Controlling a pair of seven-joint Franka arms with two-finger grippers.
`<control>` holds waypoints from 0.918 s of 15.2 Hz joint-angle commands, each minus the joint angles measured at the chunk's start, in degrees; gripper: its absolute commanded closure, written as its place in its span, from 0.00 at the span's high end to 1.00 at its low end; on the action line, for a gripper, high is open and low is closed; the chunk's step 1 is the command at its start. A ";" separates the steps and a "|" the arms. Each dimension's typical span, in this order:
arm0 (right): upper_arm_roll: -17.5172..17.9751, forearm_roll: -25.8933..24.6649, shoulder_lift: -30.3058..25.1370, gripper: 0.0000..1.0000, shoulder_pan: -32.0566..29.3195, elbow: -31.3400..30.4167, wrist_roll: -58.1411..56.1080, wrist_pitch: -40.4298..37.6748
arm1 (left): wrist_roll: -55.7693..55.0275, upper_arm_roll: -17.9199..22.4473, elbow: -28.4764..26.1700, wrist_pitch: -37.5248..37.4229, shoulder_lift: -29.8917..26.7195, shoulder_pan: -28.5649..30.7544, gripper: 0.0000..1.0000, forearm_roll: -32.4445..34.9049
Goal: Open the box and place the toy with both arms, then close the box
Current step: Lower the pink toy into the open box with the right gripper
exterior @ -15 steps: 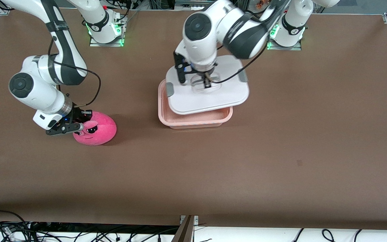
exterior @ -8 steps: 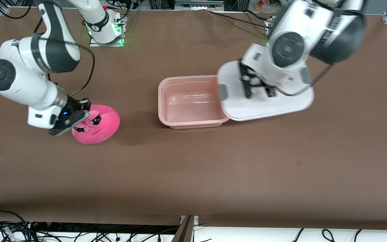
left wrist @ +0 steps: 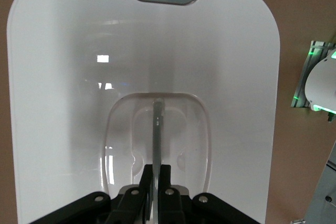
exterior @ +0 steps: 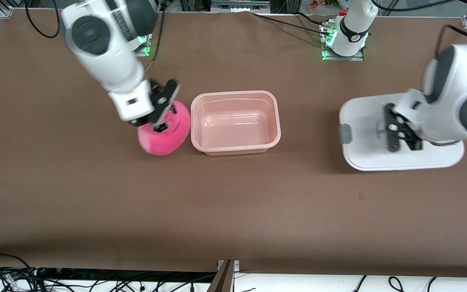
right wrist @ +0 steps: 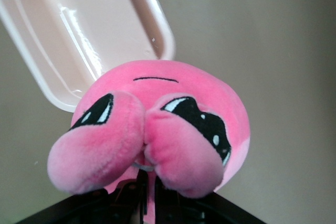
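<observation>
The box [exterior: 233,151] is an open pale pink tub at the table's middle, with nothing inside. My right gripper [exterior: 161,121] is shut on the hot-pink plush toy [exterior: 164,142] and holds it up in the air beside the box, on the side toward the right arm's end. In the right wrist view the gripper [right wrist: 148,192] pinches the toy [right wrist: 173,98] between its bulging eyes, with the box [right wrist: 94,30] past it. My left gripper [exterior: 399,138] is shut on the clear handle of the white lid [exterior: 367,121], over the table toward the left arm's end. The left wrist view shows the gripper [left wrist: 156,177] on the lid [left wrist: 68,87].
The lid's grey clip [exterior: 345,134] faces the box. The arm bases [exterior: 345,40] [exterior: 142,44] with green lights stand along the table's edge farthest from the front camera. Cables [exterior: 14,275] lie off the near edge. Bare brown table lies between box and lid.
My left gripper carried the lid off the box toward the left arm's end and raised it. My right gripper lifted the toy and moved it next to the box.
</observation>
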 commanded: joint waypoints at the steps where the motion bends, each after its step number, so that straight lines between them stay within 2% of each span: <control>1: 0.42 -3.71 1.05 0.00 7.37 1.62 -1.61 -1.46 | 4.45 -1.04 0.38 1.73 1.97 2.26 0.00 1.90; 6: 0.42 -9.06 5.18 0.00 16.08 5.48 1.37 -1.46 | 4.64 -1.13 0.47 1.73 2.23 2.98 0.00 1.90; 14: 0.33 -15.13 11.42 0.00 18.82 6.02 4.10 -0.06 | 4.64 -1.39 0.47 1.82 2.32 2.98 0.00 1.46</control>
